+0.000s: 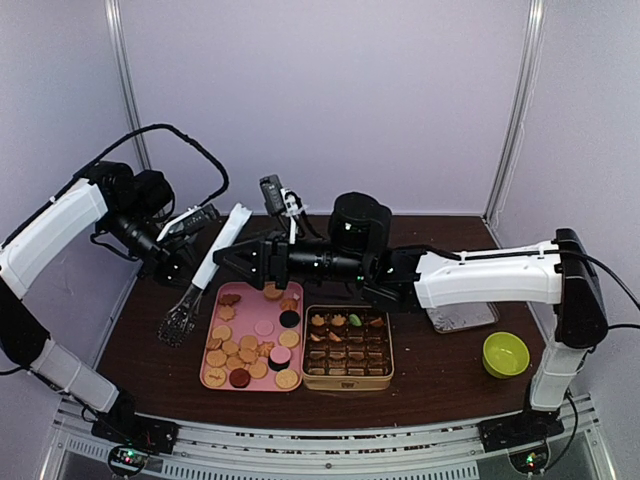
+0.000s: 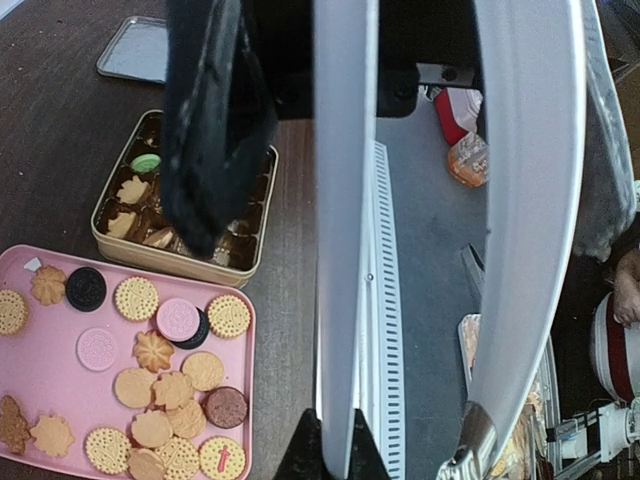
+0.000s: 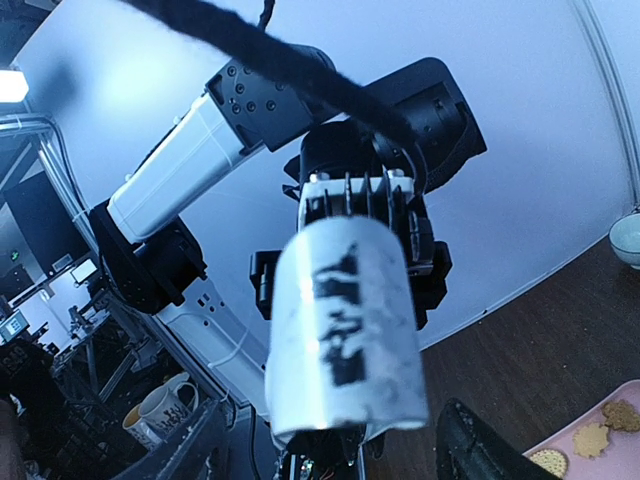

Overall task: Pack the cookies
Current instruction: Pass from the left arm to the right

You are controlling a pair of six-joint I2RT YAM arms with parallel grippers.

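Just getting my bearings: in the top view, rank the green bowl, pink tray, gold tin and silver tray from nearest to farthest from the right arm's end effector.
From the right end effector:
1. Pink tray, just below it in the picture.
2. Gold tin, beside that tray, centre.
3. Silver tray, right, partly under the arm.
4. Green bowl, far right.

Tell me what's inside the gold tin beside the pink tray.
The gold tin has a grid of dark cups. Its far row holds tan cookies and one green cookie. In the left wrist view, a dark finger hides the middle cups.
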